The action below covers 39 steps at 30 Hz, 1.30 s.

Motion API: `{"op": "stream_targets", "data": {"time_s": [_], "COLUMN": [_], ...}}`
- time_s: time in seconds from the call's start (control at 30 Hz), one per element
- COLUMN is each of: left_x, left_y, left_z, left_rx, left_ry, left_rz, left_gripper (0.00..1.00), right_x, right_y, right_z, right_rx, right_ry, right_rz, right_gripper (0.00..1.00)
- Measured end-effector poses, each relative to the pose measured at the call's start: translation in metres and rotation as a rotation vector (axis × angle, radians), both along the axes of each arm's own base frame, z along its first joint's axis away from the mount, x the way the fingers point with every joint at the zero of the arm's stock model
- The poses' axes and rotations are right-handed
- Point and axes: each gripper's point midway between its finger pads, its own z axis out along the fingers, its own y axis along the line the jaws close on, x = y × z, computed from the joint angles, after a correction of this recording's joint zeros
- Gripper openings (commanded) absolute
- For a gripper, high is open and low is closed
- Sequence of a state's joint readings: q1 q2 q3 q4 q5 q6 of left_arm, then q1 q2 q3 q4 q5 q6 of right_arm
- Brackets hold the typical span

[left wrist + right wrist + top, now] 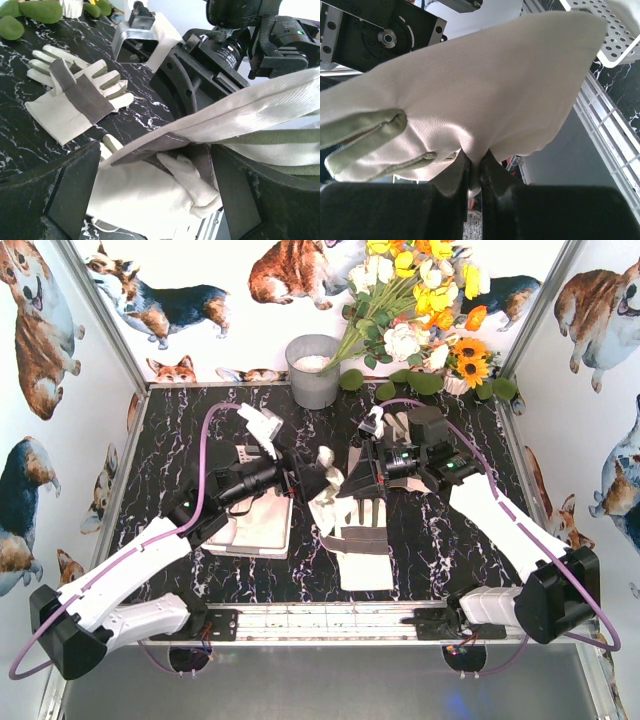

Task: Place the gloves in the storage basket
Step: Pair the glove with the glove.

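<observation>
Cream fabric of one glove is pinched by the right gripper, whose fingers are pressed together on it, and the glove is held off the counter. The left gripper is spread wide, with the raised glove stretched across its gap. More gloves are laid flat on the counter just right of the storage basket, which is partly hidden by the left arm.

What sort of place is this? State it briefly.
Likely a staged robot test booth, not a home: corgi-print walls, a black marble-pattern tabletop, and a flower bouquet as backdrop.
</observation>
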<state>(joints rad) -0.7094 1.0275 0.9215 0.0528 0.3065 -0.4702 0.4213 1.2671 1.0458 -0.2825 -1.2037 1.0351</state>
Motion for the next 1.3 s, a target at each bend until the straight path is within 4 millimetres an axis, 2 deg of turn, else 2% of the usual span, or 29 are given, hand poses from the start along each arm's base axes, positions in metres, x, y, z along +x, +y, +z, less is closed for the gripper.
{"op": "stream_targets", "data": {"time_s": [0.07, 0.13, 0.3, 0.47, 0.53, 0.63, 0.8, 0.87, 0.97, 1.07, 1.2, 1.3], "left_x": [-0.001, -0.002, -0.008, -0.008, -0.009, -0.010, -0.007, -0.004, 0.004, 0.010, 0.017, 0.019], "left_y": [-0.005, -0.009, -0.017, -0.015, -0.011, -0.002, 0.016, 0.023, 0.033, 0.041, 0.050, 0.054], "left_z": [0.002, 0.003, 0.006, 0.014, 0.015, 0.011, 0.006, 0.004, -0.005, -0.023, -0.043, -0.049], "left_rx": [-0.009, -0.016, -0.038, -0.061, -0.065, -0.065, -0.057, -0.051, -0.029, 0.008, 0.047, 0.046], "left_ry": [-0.009, -0.015, -0.015, -0.031, -0.037, -0.035, -0.022, -0.009, 0.035, 0.107, 0.206, 0.254], "left_rz": [-0.022, -0.041, -0.092, -0.083, -0.067, -0.022, 0.077, 0.124, 0.200, 0.271, 0.354, 0.395], "left_gripper": [0.83, 0.75, 0.46, 0.10, 0.00, 0.00, 0.00, 0.00, 0.00, 0.00, 0.00, 0.00], "right_x": [-0.003, -0.005, -0.007, -0.009, -0.009, -0.007, 0.001, 0.008, 0.019, 0.028, 0.032, 0.033], "right_y": [-0.001, -0.002, -0.003, -0.003, -0.003, -0.005, -0.010, -0.013, -0.018, -0.025, -0.031, -0.038], "right_z": [-0.001, -0.002, -0.005, -0.006, -0.006, -0.006, -0.006, -0.006, -0.011, -0.019, -0.026, -0.026], "right_rx": [-0.005, -0.009, -0.017, -0.020, -0.019, -0.019, -0.017, -0.017, -0.030, -0.061, -0.121, -0.164], "right_ry": [-0.005, -0.008, -0.013, -0.008, -0.009, -0.011, -0.008, -0.013, -0.015, -0.024, -0.088, -0.169], "right_rz": [0.011, 0.020, 0.027, 0.036, 0.037, 0.029, -0.002, -0.027, -0.079, -0.142, -0.220, -0.278], "right_gripper": [0.00, 0.00, 0.00, 0.00, 0.08, 0.24, 0.68, 0.78, 0.84, 0.85, 0.86, 0.87]}}
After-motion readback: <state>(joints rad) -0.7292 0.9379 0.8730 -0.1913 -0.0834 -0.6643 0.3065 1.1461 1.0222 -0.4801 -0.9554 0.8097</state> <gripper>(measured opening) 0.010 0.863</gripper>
